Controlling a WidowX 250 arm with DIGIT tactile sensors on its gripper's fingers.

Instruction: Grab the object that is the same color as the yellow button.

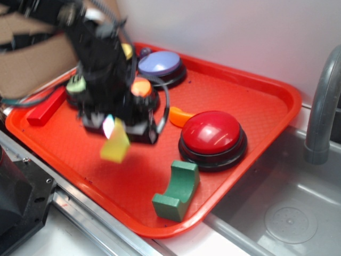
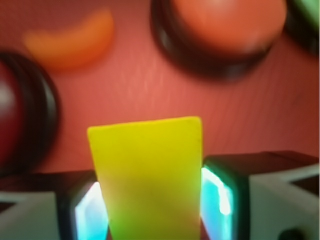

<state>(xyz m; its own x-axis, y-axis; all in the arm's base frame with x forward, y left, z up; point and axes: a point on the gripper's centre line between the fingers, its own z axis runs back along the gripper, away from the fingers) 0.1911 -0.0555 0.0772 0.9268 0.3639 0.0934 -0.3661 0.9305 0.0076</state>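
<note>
Underneath, lying flat beside a grey sink: red tray [image 1: 256, 101], carrying everything. Next, sitting toward the right, big red button [image 1: 212, 133] on a black base. Hanging above the tray's middle, black gripper [image 1: 120, 134], fingers [image 2: 217, 192] pressing both sides of the yellow wedge block [image 2: 150, 175], lifting it clear of the tray. Looking smooth, solid yellow, flat-faced with a straight top edge. Peeking out behind the arm, mostly hidden, yellow button [image 1: 127, 50].
</note>
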